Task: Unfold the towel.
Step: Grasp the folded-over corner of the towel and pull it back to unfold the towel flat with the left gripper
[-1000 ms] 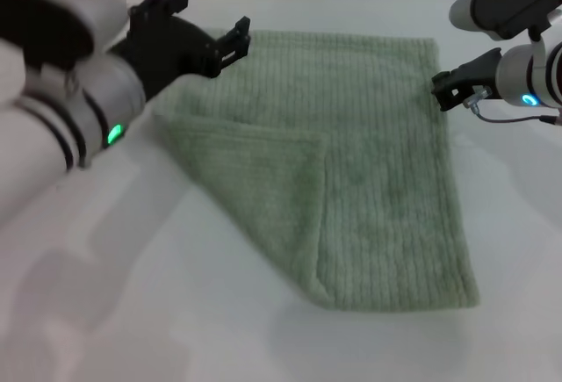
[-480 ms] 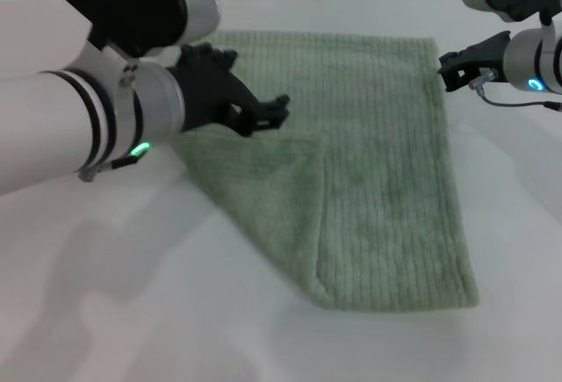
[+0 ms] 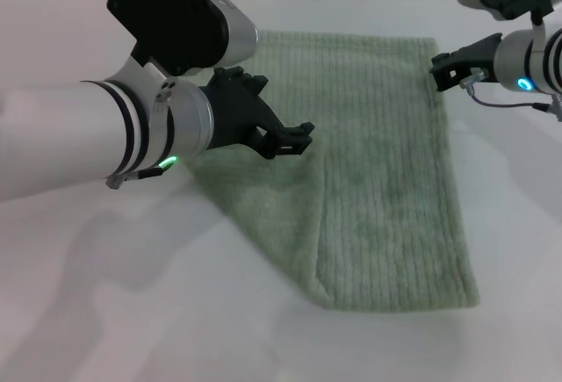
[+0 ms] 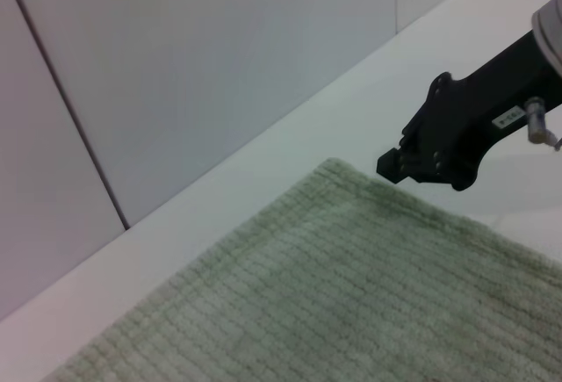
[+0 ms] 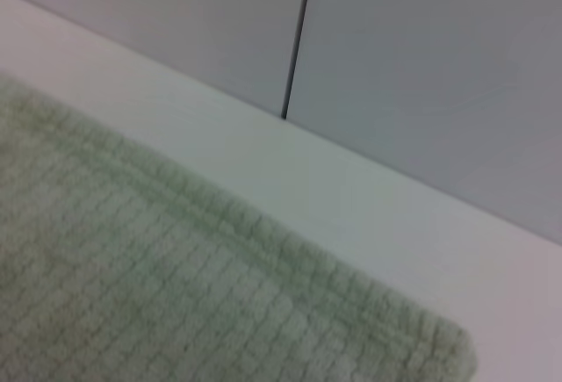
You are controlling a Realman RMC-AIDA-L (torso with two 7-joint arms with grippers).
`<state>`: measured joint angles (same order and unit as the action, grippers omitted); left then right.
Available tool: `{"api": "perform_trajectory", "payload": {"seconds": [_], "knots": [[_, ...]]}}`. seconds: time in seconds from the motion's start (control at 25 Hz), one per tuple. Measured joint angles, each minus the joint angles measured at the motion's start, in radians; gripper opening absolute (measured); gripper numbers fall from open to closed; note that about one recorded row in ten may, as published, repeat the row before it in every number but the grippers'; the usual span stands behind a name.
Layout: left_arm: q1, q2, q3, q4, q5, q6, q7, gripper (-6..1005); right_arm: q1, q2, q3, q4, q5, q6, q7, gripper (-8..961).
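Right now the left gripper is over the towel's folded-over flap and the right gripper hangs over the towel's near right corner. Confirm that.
Not quite. The left gripper is over the towel at the folded-over flap, but the right gripper hangs by the far right corner, not the near one. The head view shows this; the left wrist view also catches it beside that far corner.

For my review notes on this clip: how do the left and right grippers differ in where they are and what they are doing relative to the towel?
The left gripper is over the towel, at the tip of its folded-over flap; the right gripper sits off the cloth, beside the far right corner. The left gripper's fingers are open, while the right's are closed. Neither visibly holds the towel.
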<state>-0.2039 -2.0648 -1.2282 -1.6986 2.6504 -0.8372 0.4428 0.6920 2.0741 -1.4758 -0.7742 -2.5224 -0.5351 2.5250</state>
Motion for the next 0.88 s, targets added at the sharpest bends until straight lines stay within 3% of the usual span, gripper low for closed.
{"api": "perform_trajectory", "payload": {"seconds": [0.88], "knots": [[-0.023, 0.000, 0.048, 0.006, -0.002, 0.005, 0.025, 750, 0.033, 0.001, 0.006, 0.085, 0.002, 0.016, -0.002, 1]]}}
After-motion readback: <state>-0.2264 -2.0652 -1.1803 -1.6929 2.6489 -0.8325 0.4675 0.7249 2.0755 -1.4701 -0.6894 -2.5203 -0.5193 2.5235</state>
